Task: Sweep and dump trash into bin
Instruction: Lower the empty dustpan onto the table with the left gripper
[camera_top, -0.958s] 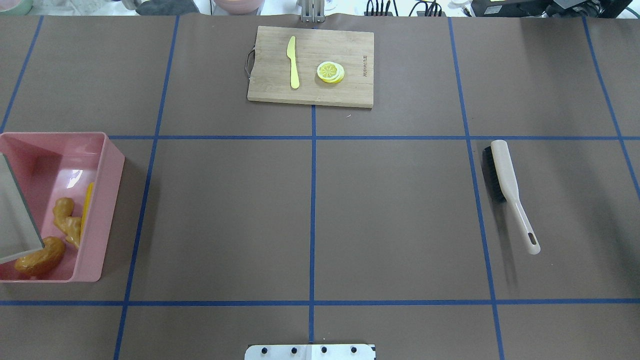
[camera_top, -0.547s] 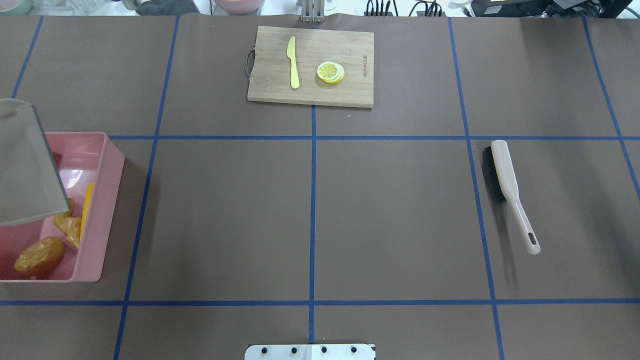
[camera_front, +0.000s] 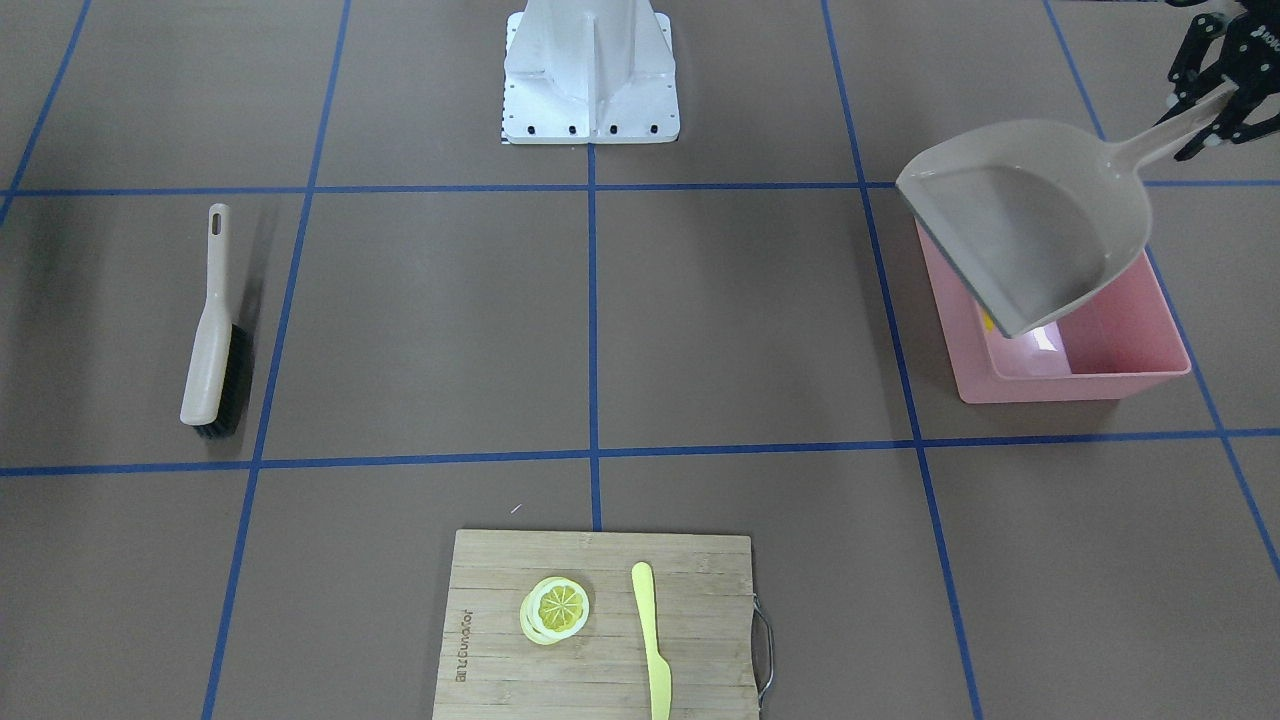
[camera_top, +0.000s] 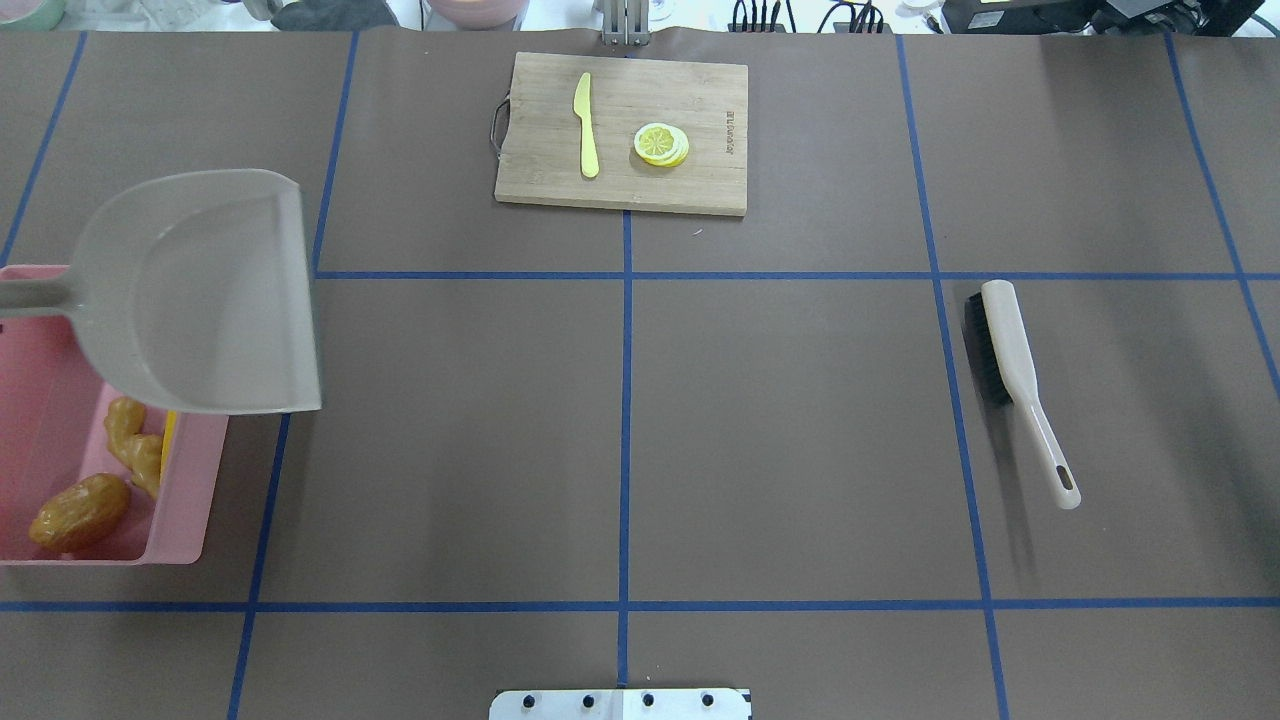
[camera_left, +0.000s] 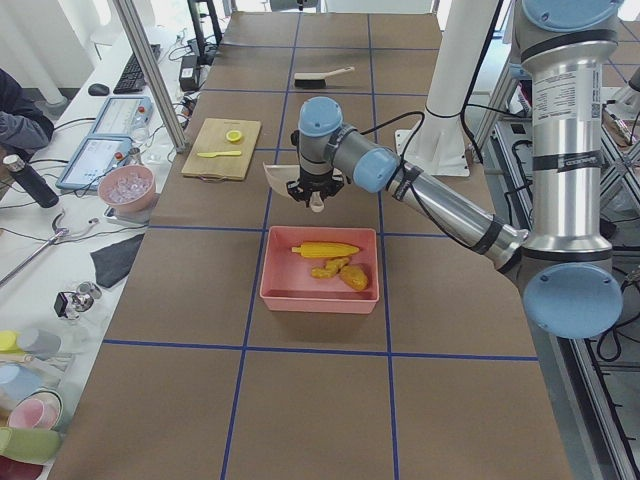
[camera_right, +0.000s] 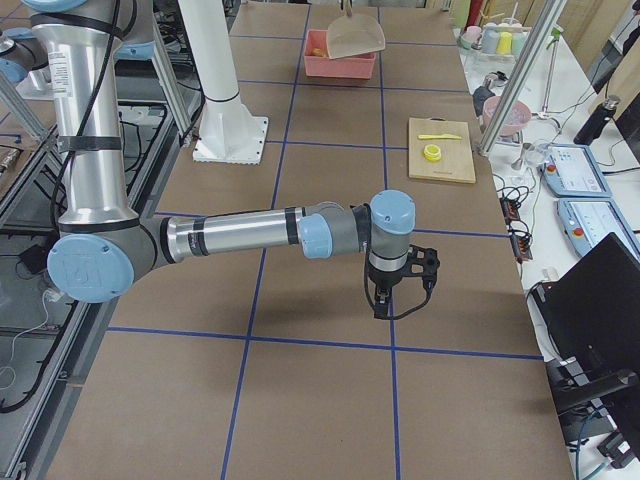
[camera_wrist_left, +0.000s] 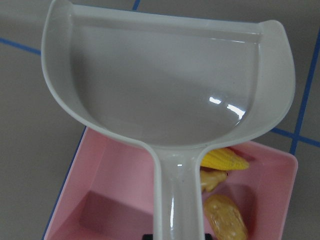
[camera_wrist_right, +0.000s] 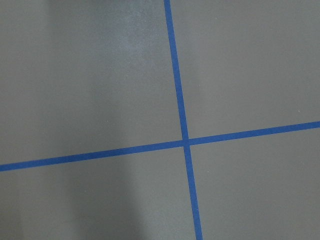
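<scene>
The pink bin (camera_top: 190, 480) stands at the table's left end and also shows in the front view (camera_front: 1080, 385). In it lie the yellow corn cob (camera_left: 325, 249), the tan ginger root (camera_top: 135, 445) and the brown potato piece (camera_top: 80, 512). My left gripper (camera_front: 1215, 105) is shut on the handle of the beige dustpan (camera_top: 200, 300). It holds the pan in the air, empty and roughly level, over the bin's far part (camera_wrist_left: 165, 90). My right gripper (camera_right: 385, 300) hangs over bare table far from the bin. It is open.
A beige brush (camera_top: 1005, 350) with black bristles lies on the right side of the table. A wooden cutting board (camera_top: 540, 110) at the far middle holds a pale yellow knife (camera_top: 586, 125) and a lemon slice (camera_top: 661, 143). Blue tape lines cross the brown table.
The dustpan has swung from a steep tilt at the bin's left edge to a level pose further right, over the bin's far part. The trash in the bin has not moved.
</scene>
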